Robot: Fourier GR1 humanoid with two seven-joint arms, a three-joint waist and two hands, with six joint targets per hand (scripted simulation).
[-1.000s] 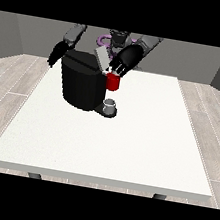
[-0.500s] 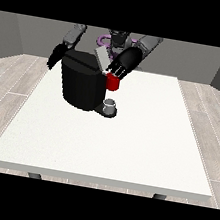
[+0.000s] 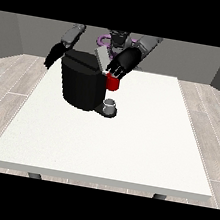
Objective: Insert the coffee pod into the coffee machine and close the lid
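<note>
Where the white table point(image 3: 125, 150) runs toward its near edge, you see bare surface only; all items stand in the far left part of the top.

Nearest of these, you find a small grey thing point(image 3: 111, 104) sitting on the dark base at the foot of the coffee machine point(image 3: 83, 85). You can tell from its open top that it is a cup.

Directly above it, note a red thing at the machine point(image 3: 113, 83), set against the machine's right face as you view it.

The machine itself is a black block standing near the table's far left corner. A pale grey lid point(image 3: 101, 58) rises tilted from its top.

The hand at the view's right point(image 3: 122, 64) hangs just above the red thing, its fingers point(image 3: 115, 73) pointing down and spread slightly, their tips touching or just beside the red thing's top edge. You see nothing enclosed in it; read it as open.

The hand at the view's left point(image 3: 53, 57) hangs beyond the machine's far left side, near the table's far edge. You cannot tell how its fingers lie.
</note>
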